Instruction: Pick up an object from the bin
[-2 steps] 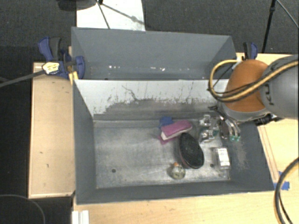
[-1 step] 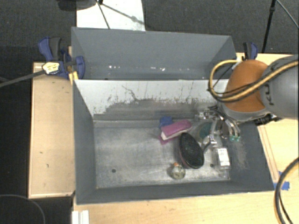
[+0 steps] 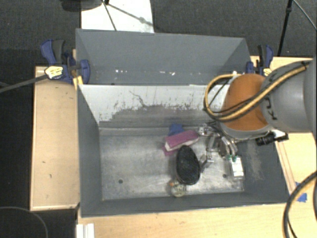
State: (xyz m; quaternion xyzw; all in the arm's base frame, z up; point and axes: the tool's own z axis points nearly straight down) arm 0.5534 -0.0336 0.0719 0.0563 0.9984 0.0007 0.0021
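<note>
Left floor [image 3: 129, 167] free — oval [image 3: 188, 165], block [image 3: 181, 139] crowd centre.

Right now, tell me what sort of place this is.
Probably a robotics lab grasping rig: a grey metal bin, with a robot arm's gripper low inside it beside a black oval object and a purple block.

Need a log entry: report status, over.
Pincer low in bin, just right of black oval object. Pink block close at its far end.

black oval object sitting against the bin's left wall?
No. The black oval object lies right of the floor's middle, just left of the gripper, well away from the left wall.
</note>
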